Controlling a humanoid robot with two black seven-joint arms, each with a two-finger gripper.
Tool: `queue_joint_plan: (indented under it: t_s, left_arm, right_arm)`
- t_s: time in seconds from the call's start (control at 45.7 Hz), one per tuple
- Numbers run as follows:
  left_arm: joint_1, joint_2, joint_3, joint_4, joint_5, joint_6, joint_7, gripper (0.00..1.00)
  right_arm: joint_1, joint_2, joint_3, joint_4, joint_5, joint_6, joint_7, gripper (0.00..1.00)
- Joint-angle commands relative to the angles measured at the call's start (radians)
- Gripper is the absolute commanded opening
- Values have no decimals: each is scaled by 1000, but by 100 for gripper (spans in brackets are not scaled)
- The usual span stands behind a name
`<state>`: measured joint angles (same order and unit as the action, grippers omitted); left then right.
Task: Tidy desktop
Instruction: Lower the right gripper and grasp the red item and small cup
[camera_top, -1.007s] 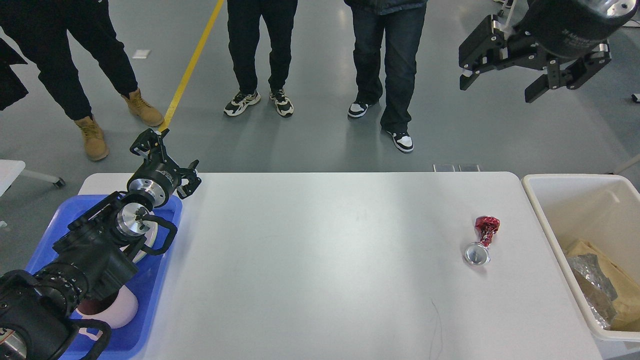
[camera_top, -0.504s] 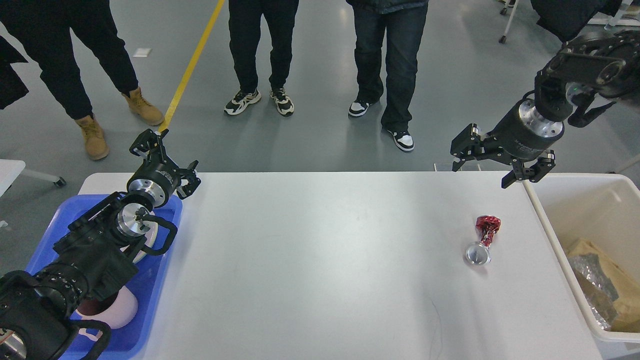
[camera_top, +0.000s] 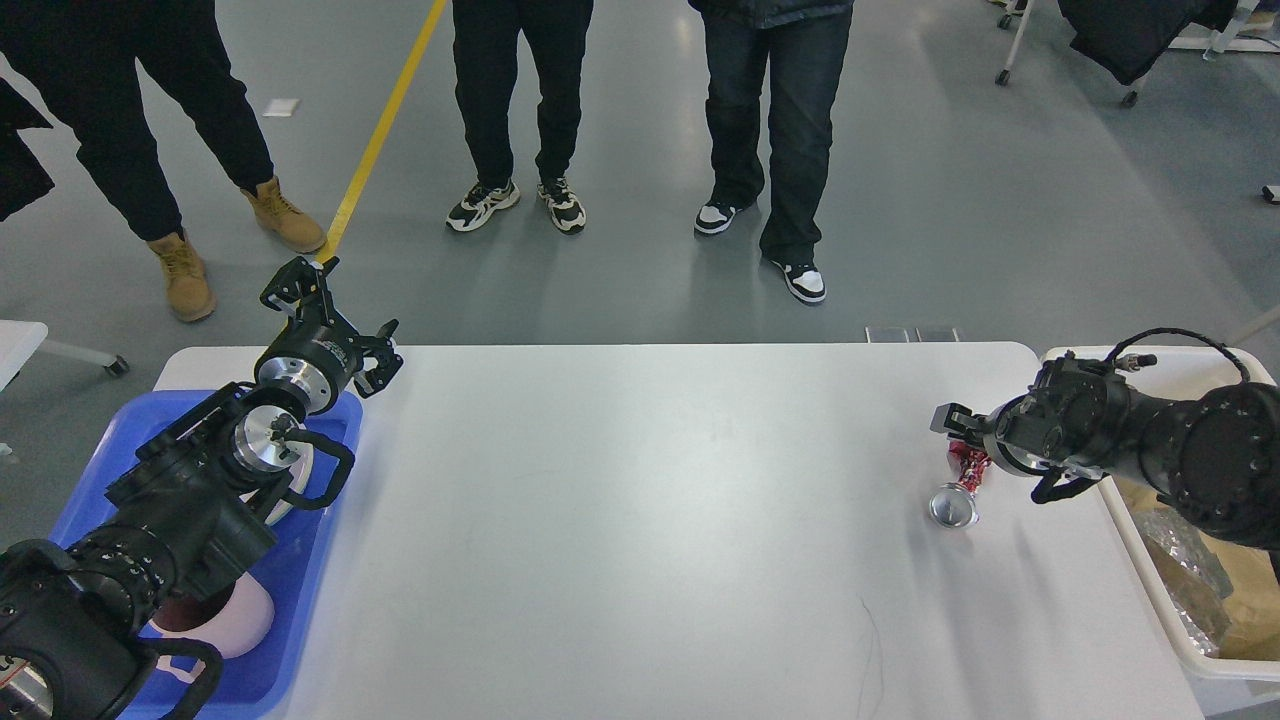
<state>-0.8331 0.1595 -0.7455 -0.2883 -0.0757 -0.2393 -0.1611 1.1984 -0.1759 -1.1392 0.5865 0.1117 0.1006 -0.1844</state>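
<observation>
The white desktop (camera_top: 650, 520) fills the middle of the head view. A crushed red can (camera_top: 958, 497) with a silver end lies on it near the right edge. My right gripper (camera_top: 1000, 455) is at the can's red end, its fingers apart and partly hiding that end; I cannot tell whether they touch it. My left gripper (camera_top: 338, 316) hangs open and empty over the far corner of the blue tray (camera_top: 90, 490).
The blue tray at the left holds a white dish (camera_top: 290, 490) and a pink cup (camera_top: 232, 620), mostly under my left arm. A cream bin (camera_top: 1170, 630) at the right edge holds brown paper and foil. Three people stand beyond the far edge.
My right arm has dropped from high above the far right corner down toward the red can. The left arm and the can have not moved.
</observation>
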Motion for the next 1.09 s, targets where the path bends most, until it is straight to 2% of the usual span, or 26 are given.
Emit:
queue_joint_plan:
  t_s: [0.0,0.219,0.372,0.657,0.766,1.073]
  left_arm:
    - [0,0,0,0,-1,0,0,97]
    - [0,0,0,1,-1,0,0,97]
    - [0,0,0,0,-1,0,0,97]
    - [0,0,0,0,-1,0,0,97]
    - [0,0,0,0,-1,0,0,97]
    - [0,0,0,0,-1,0,-2,97]
  right_arm:
    - [-72,24,3,-56,-3,-65,0,99]
    - [-129,52,15,-89,-4,-117,0,98]
    - [-142,73,12,-93,-4,-140,0,92]
    - [-166,90,10,-93,-3,-142,0,64]
    - [-169,92,12,-93,-3,-142,0,50]
    - [-169,92,18,-90,-1,-139,0,35]
